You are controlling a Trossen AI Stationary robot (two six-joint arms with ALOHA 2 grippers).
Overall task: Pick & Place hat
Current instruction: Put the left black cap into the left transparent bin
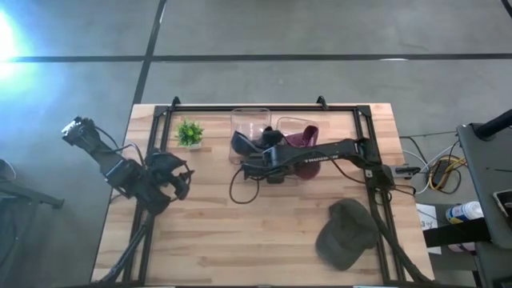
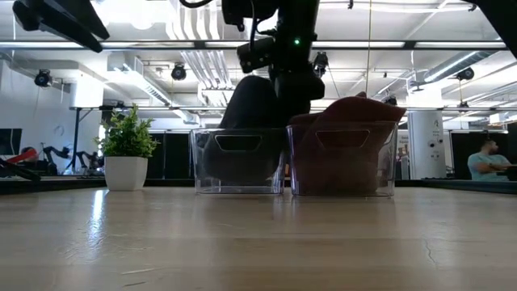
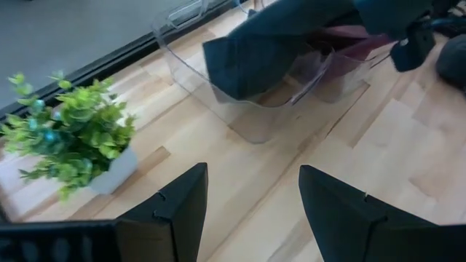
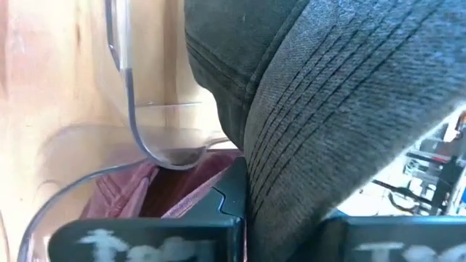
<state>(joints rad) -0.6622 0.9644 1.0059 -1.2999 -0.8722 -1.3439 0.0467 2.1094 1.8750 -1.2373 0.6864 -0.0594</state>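
One dark hat (image 1: 242,144) hangs half inside the left clear bin (image 1: 250,120), pinched in the right pincer (image 1: 258,154). Released crooked, it could drape over the rim or spill onto the counter (image 1: 240,232). Left pincer (image 1: 178,180) waits open, empty.

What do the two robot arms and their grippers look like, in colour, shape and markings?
Both arms are dark, made of jointed links. The right arm has small white lettering along one link and a black cable looping under it. The left gripper has two flat, angular dark fingers. The right gripper is dark too.
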